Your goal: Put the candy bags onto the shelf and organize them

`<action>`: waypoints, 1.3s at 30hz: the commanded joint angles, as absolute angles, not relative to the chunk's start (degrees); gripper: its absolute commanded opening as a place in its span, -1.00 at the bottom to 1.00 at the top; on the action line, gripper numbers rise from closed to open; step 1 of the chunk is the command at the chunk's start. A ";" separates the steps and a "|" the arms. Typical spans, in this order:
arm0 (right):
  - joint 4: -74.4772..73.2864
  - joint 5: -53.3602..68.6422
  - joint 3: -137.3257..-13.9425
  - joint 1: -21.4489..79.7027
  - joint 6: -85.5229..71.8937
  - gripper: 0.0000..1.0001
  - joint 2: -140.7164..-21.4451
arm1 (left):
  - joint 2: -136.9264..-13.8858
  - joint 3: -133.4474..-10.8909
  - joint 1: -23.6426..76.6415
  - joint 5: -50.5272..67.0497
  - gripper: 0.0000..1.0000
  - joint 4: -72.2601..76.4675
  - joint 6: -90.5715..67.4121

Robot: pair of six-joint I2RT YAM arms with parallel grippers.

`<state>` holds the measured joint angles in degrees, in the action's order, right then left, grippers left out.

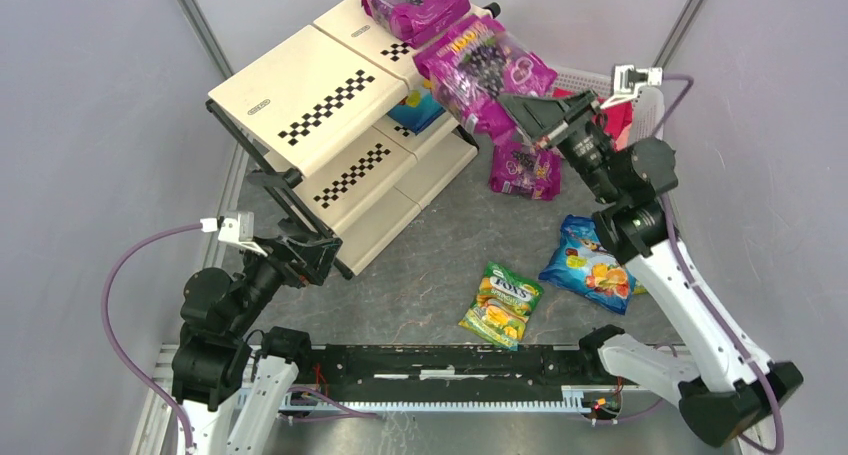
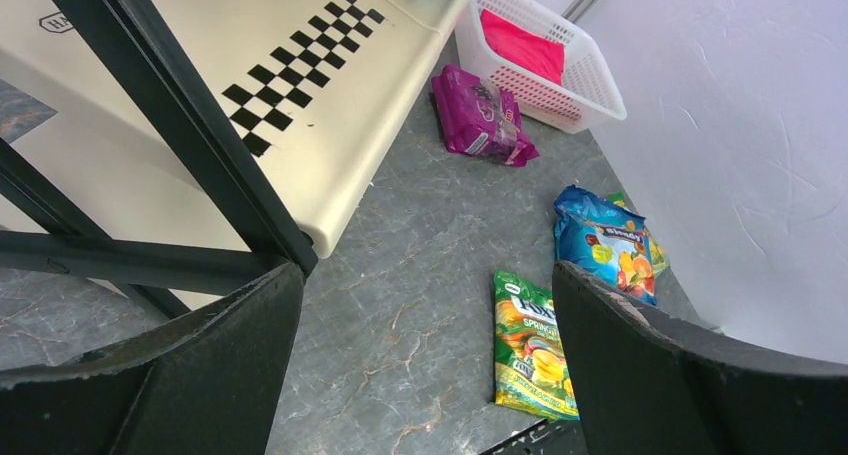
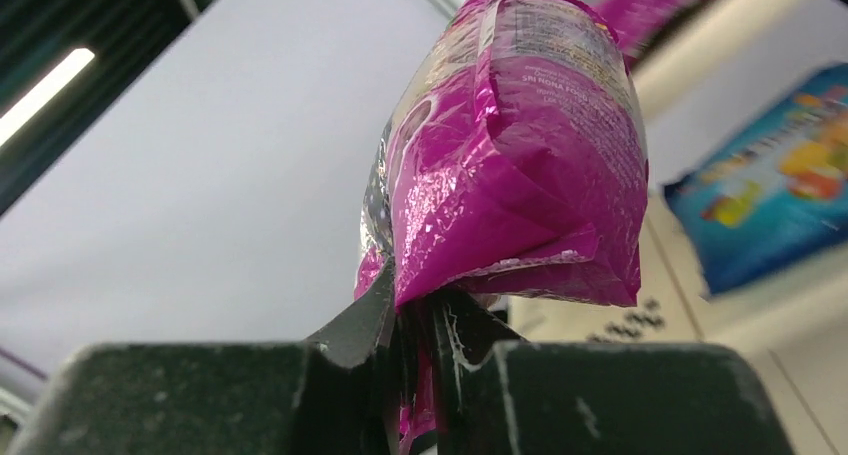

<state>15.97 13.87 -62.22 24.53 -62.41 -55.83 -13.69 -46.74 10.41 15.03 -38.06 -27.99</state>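
1. The right gripper (image 3: 416, 320) is raised beside the upper right end of the shelf (image 1: 330, 125); its jaws are clenched on the bottom seam of a magenta grape bag (image 1: 485, 65).
2. That held bag hangs in the air, tilted, at the right edge of the top tier; whether it touches the panel I cannot tell.
3. A second magenta bag (image 1: 413, 0) lies on the far end of the top tier; a blue bag (image 1: 420, 107) sits on the middle tier beneath.
4. A third magenta bag (image 1: 525, 170) lies on the grey table (image 1: 430, 245), between the shelf's right end and a white basket (image 2: 590, 85); a plain pink-red bundle (image 2: 525, 47) lies inside that basket.
5. Nearer the arms, a blue fruit bag (image 1: 590, 265) and a green-yellow bag (image 1: 502, 303) lie flat on the table, just beside each other; another green-yellow edge peeks from behind the blue one.
6. The left gripper (image 2: 428, 275) hovers by the shelf's near black frame; its jaws are released, spread wide, grasping nothing.
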 commanded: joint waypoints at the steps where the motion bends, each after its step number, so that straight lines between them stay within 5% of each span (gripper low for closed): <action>1: 27.49 13.60 -71.95 29.27 -65.73 -0.97 -62.81 | -13.02 -46.42 10.46 14.33 1.00 -36.48 -26.28; 15: 30.97 3.19 -94.19 46.27 -68.54 -0.97 -86.24 | -12.26 -45.99 10.46 13.75 1.00 -36.43 -26.98; 32: 22.52 -9.64 -115.08 48.44 -73.65 -0.94 -105.88 | -12.70 -45.79 10.46 13.90 1.00 -36.36 -27.11; 39: 21.35 -14.52 -114.29 48.43 -72.68 -0.92 -107.52 | -12.57 -45.68 10.46 14.12 1.00 -36.30 -27.25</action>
<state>15.29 -9.74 -111.33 48.36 -72.23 -107.70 -12.62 -45.84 10.41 14.41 -38.00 -28.01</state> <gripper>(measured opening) 0.141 0.997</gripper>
